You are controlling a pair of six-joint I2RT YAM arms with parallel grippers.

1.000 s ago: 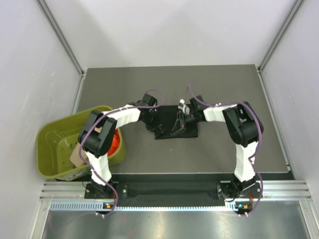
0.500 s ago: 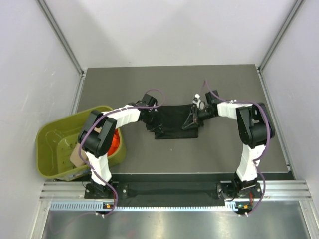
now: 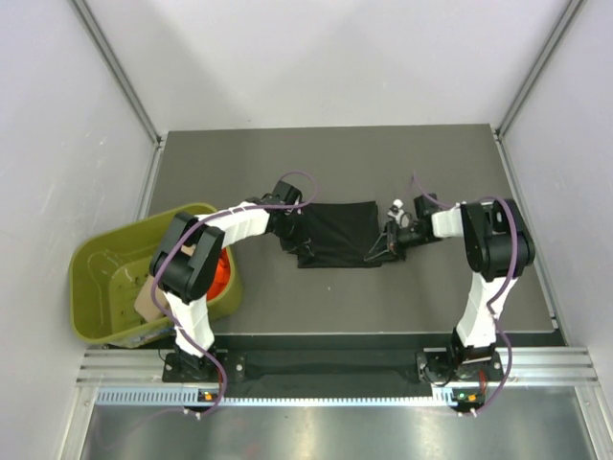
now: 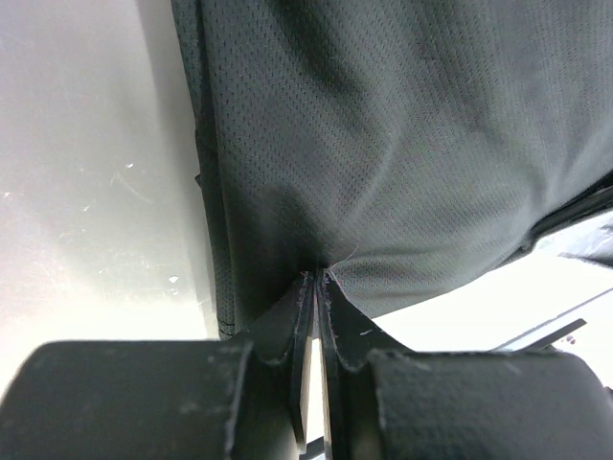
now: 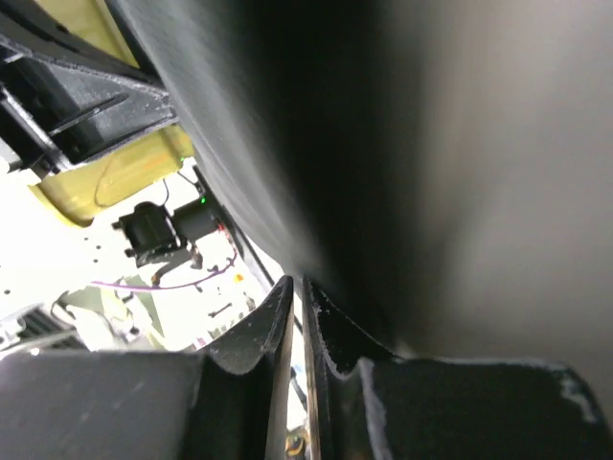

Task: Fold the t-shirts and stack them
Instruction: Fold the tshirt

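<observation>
The black t-shirt (image 3: 335, 233) lies folded into a rectangle in the middle of the table. My left gripper (image 3: 292, 230) is at its left edge, shut on a pinch of the black cloth (image 4: 383, 144), which puckers at the fingertips (image 4: 305, 287). My right gripper (image 3: 381, 245) is low at the shirt's right edge, jaws shut with no cloth seen between them; the dark shirt (image 5: 316, 134) fills part of its view. The orange-red t-shirt (image 3: 222, 271) lies in the tub behind my left arm. A beige piece (image 3: 148, 299) also shows in the tub.
The olive-green tub (image 3: 105, 287) stands off the table's left front corner, beside my left arm; it also shows in the right wrist view (image 5: 115, 187). White walls close in the left, back and right. The dark table (image 3: 431, 163) stretches behind and right of the shirt.
My right gripper has slid rightward from the middle of the black shirt to its right edge. The left gripper has held still on the left edge.
</observation>
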